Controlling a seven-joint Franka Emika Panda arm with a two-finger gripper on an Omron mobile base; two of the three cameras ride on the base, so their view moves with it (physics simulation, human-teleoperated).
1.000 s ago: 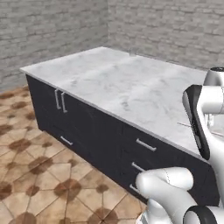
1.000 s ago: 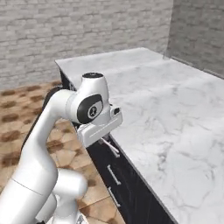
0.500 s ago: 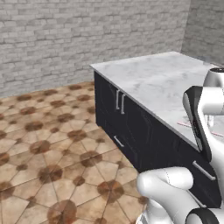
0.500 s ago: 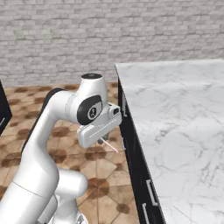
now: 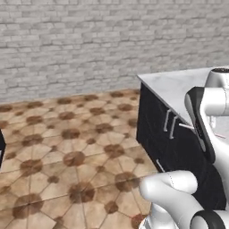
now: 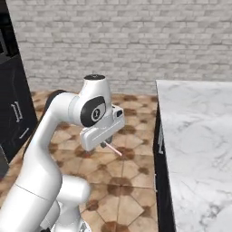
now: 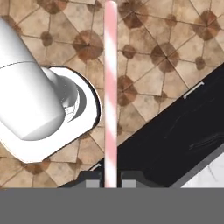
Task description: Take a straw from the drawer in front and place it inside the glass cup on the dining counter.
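gripper (image 7: 104, 183) clamped on the straw (image 7: 110, 94), which ran straight out from between the finger tips.

left base view: arm beside the dining counter (image 5: 172, 86) corner; straw tip barely visible near the counter's edge.

right base view: straw (image 6: 113, 149) poked out below the hand, left of the counter.

hand view: straw over tiled floor (image 7: 175, 39).

judgement: carry it level and keep the grip firm; glass cup's place could not be told.
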